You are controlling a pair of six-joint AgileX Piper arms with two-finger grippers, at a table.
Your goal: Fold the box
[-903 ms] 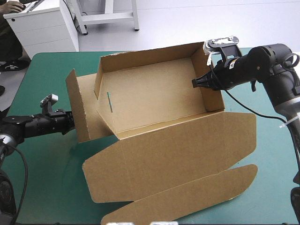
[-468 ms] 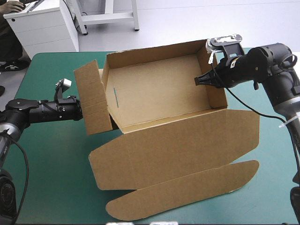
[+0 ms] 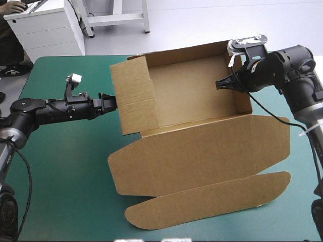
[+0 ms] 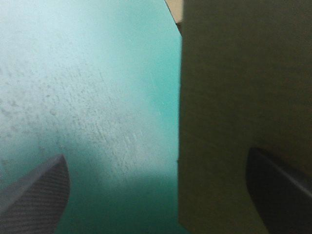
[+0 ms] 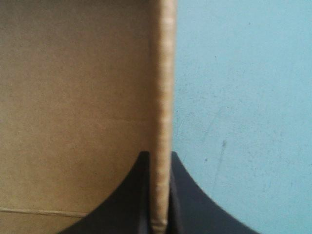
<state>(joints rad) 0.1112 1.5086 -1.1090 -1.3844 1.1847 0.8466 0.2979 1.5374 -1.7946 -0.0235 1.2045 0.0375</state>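
The brown box stands as an open tray on the teal-green cover. Its lid lies flat toward the front, with a long rounded flap at the lid's edge. My right gripper is shut on the tray's right wall; in the right wrist view the wall's edge runs up from between the gripper. My left gripper touches the outside of the upright left side flap. It is open, with the flap's board in front of one finger.
Bare teal-green cover lies left of the box and under my left arm. A white cabinet stands beyond the table's far left corner. The lid's right corner reaches near the table's right edge.
My left gripper has moved right, swinging the left side flap up against the tray's end. The whole box has slid to the right with my right gripper holding its wall.
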